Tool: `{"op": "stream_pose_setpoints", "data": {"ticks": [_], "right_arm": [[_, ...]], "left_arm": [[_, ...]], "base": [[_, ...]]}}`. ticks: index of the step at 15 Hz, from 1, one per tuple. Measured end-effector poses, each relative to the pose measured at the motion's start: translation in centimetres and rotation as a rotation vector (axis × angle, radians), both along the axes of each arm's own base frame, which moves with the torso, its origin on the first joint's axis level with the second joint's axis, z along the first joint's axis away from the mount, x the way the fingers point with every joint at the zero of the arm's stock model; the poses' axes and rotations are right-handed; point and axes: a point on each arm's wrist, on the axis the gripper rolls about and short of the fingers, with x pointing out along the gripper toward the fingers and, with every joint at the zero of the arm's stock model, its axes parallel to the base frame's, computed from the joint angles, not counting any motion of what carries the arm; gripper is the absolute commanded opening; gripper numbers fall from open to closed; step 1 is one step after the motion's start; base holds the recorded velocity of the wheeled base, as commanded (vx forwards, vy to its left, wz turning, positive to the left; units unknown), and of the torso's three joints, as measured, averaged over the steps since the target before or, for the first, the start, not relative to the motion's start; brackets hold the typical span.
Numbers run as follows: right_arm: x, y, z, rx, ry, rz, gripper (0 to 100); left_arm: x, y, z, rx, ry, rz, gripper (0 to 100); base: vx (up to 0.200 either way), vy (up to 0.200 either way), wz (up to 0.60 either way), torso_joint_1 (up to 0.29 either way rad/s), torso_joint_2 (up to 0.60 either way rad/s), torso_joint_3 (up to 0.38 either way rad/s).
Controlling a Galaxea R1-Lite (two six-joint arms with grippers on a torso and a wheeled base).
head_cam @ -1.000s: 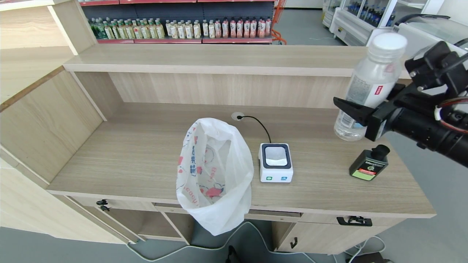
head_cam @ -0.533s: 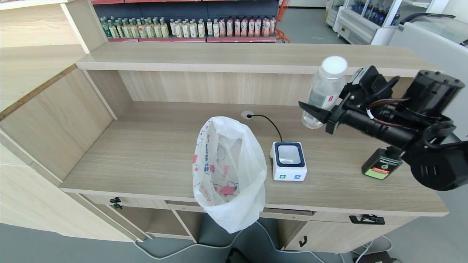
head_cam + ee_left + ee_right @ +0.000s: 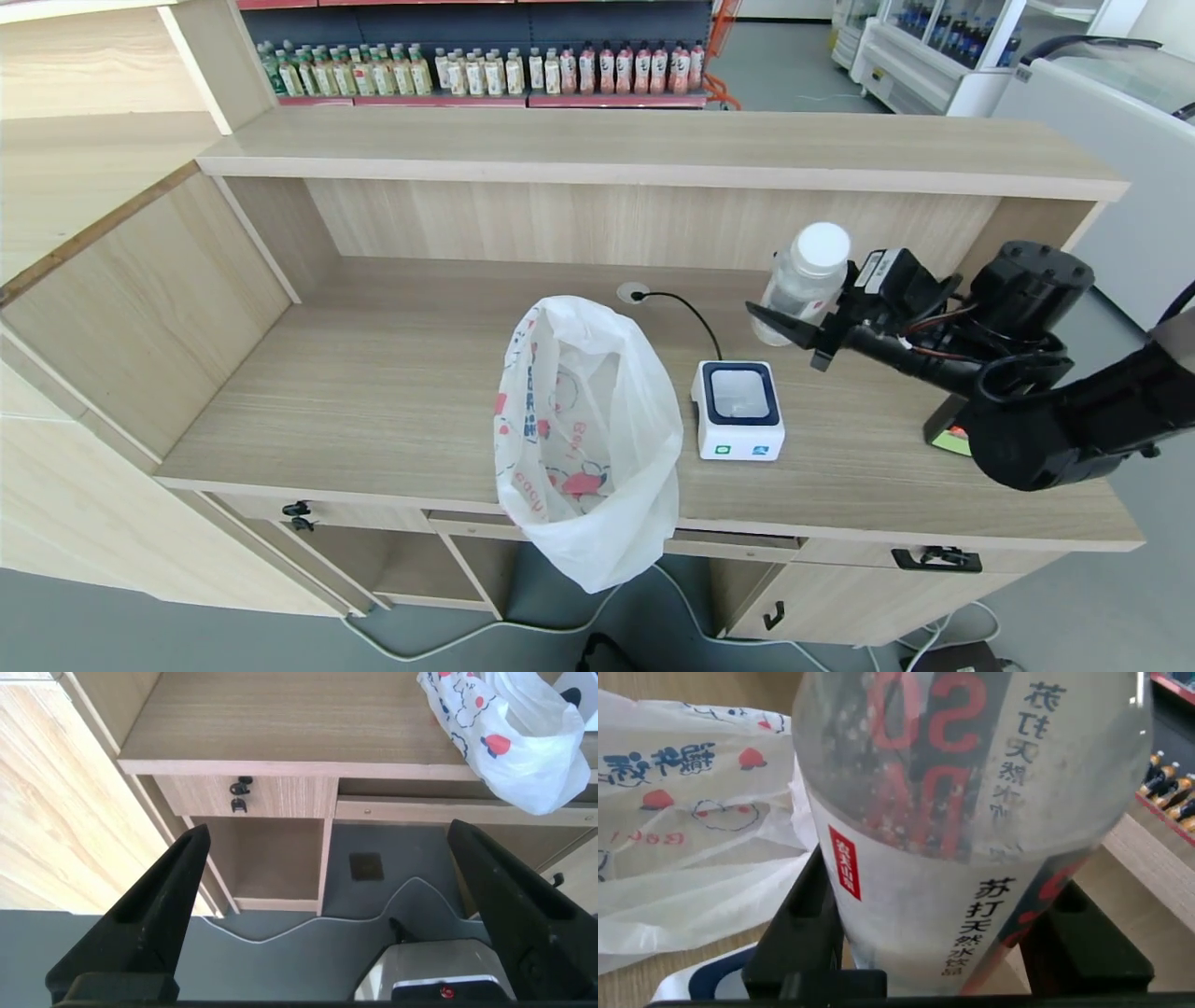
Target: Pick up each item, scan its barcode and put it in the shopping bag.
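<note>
While the right gripper (image 3: 782, 319) grips a clear, white-capped water bottle (image 3: 805, 275) above the counter (image 3: 392, 392), the head view places it just behind the scanner (image 3: 738, 409) and to its right. The shopping bag (image 3: 583, 439) stands open at the counter's front edge, left of the scanner. The left wrist view shows the left gripper (image 3: 329, 849) in front of the counter, fingers wide apart and holding nothing. The right wrist view shows black fingers (image 3: 799, 929) clamped on the bottle, with the bag beyond.

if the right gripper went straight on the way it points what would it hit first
The right gripper, shut on the bottle, points across the table behind the scanner. It likely clears the bag; depth is unclear.
</note>
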Motion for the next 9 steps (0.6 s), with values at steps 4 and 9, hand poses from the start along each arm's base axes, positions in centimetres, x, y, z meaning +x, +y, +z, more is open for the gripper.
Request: {"op": "stream_pose_setpoints", "data": {"ticks": [4,9], "right_arm": [[1.0,0.3,-1.9,-0.014,-0.002,0.052,0],[2.4,0.8,-2.5,-0.018,-0.013,0.076,0]], "left_arm": [[0.0,0.0,0.0,0.001,0.0,0.0,100],[0.0,0.0,0.0,-0.001,0.0,0.0,100]], "base": [[0.0,0.0,0.0,0.0,0.0,0.0],[0.0,0.0,0.0,0.0,0.0,0.0]]}}
